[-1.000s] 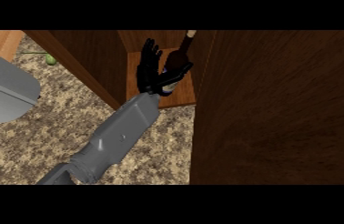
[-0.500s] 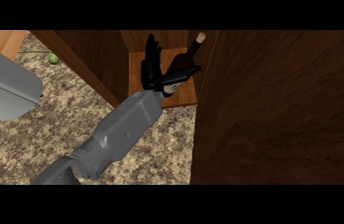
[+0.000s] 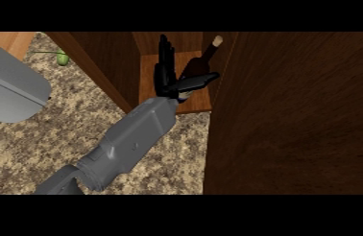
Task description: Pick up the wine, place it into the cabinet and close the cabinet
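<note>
The wine bottle (image 3: 200,62), dark with a pale cork, sits on the shelf inside the open wooden cabinet (image 3: 195,103) and tilts to the right, its neck near the cabinet's right side. My left hand (image 3: 170,79) reaches into the cabinet just left of the bottle. Its fingers point straight up and its thumb stretches right across the bottle's lower body. The hand is open, touching the bottle without curling round it. The bottle's base shows below the thumb.
The open cabinet door (image 3: 284,115) fills the right side of the view, close to my forearm. A light grey object (image 3: 21,88) lies at the left edge on the speckled counter (image 3: 78,120). A small green item (image 3: 62,58) sits at the far left.
The fingers have straightened away from the bottle. The bottle's neck has tipped further right, towards the cabinet's side. The forearm has barely moved.
</note>
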`<action>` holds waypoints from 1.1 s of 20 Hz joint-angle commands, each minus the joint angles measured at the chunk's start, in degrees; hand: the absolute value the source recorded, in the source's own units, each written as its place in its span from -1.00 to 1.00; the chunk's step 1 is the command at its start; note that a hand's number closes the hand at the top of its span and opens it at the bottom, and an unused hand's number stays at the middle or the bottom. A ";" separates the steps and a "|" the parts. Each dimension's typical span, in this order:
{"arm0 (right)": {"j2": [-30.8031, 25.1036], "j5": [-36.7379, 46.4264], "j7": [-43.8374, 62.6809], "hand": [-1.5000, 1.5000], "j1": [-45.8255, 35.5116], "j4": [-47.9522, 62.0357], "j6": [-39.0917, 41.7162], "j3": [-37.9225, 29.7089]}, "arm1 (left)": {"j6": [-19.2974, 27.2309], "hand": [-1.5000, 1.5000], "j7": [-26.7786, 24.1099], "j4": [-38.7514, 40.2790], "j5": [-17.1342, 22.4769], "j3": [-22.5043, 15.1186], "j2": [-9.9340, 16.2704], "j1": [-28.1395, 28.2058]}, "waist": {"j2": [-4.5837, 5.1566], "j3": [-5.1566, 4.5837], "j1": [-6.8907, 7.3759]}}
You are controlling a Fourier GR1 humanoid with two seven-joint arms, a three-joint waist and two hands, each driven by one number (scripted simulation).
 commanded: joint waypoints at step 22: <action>0.14 0.38 -0.40 -1.00 2.93 -1.35 -1.25 -1.74 | -1.12 -1.00 -6.76 -11.47 -2.44 -7.06 -0.01 11.07 | -1.18 0.04 4.85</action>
